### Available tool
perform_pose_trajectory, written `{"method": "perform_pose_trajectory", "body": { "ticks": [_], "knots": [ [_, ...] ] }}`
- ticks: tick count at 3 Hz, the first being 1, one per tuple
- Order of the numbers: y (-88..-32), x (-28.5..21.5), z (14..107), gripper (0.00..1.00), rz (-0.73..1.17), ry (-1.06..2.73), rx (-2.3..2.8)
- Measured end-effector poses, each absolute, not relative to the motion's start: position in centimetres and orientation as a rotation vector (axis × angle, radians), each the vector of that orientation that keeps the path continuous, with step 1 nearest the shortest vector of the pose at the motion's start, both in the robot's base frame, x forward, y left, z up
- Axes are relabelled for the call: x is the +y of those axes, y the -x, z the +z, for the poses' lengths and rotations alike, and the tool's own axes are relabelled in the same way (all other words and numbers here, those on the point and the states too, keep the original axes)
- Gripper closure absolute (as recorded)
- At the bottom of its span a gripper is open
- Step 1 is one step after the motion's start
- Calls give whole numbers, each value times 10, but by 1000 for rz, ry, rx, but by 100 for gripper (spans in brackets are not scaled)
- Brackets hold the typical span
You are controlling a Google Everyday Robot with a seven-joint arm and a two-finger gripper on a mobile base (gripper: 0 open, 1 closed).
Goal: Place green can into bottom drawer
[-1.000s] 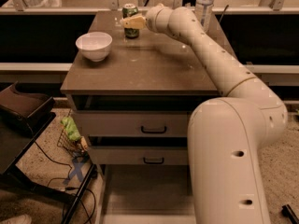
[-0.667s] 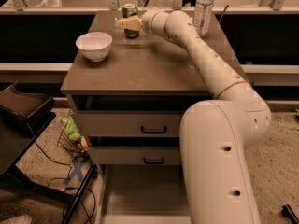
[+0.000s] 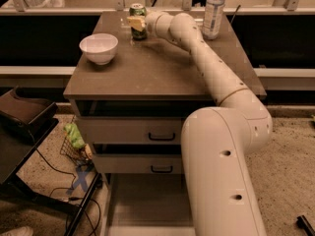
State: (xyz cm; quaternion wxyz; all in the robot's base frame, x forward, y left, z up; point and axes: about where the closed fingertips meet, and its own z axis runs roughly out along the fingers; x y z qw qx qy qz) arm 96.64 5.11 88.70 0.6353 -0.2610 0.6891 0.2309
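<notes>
The green can [image 3: 137, 10] stands upright at the back of the cabinet top, left of the middle. My gripper [image 3: 135, 22] is at the can, its pale tip overlapping the can's lower half from the right. The arm reaches across the top from the front right. The bottom drawer [image 3: 142, 200] is pulled out at floor level, showing a plain grey floor. Its right part is hidden behind my arm's base.
A white bowl [image 3: 99, 47] sits on the left of the cabinet top [image 3: 162, 73]. A clear water bottle [image 3: 213, 11] stands at the back right. Two shut upper drawers have black handles [image 3: 162, 136]. A dark stand [image 3: 24, 114], a green bag [image 3: 74, 134] and cables lie to the left.
The arm's lower body has shifted left in view. The gripper stays at the can, slightly further left. The can has not moved.
</notes>
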Motion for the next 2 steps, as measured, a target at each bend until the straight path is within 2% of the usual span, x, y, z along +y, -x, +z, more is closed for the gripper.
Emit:
{"method": "perform_pose_trajectory", "body": {
  "ticks": [1,2],
  "knots": [
    [-966,55,885,80,532,600,1576],
    [-966,58,884,100,535,602,1577]
  ]
}}
